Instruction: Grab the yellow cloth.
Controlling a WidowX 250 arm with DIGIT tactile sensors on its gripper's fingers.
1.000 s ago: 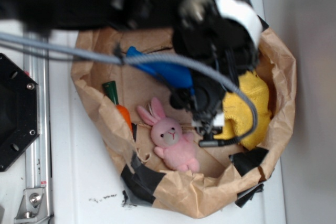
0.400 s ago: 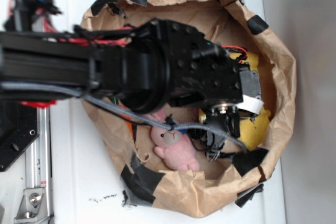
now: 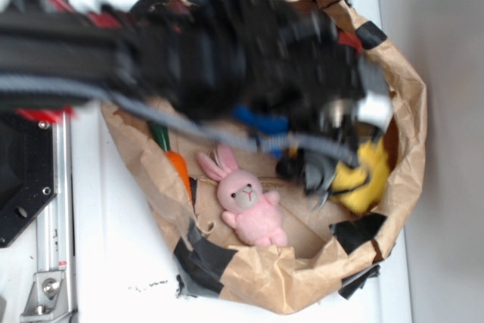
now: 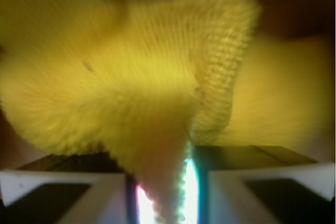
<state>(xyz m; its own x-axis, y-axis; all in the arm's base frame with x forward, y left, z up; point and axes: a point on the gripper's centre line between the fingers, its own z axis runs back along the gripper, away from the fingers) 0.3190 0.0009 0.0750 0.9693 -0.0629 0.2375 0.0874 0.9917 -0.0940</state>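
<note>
The yellow cloth shows at the right inside of the brown paper bag, bunched up below the blurred black arm. My gripper is at its left edge. In the wrist view the yellow cloth fills most of the frame, and a fold of it runs down into the narrow gap of my gripper. The two fingers stand close on either side of that fold, shut on it. Most of the cloth in the exterior view is hidden behind the arm and gripper.
A pink plush bunny lies on the bag's floor left of the gripper. An orange carrot toy with a green top lies by the left wall. A blue object peeks from under the arm. The bag stands on a white table.
The arm has swung up and to the right and is motion-blurred. The yellow cloth looks more bunched and pulled up than a second ago. The bunny has not moved.
</note>
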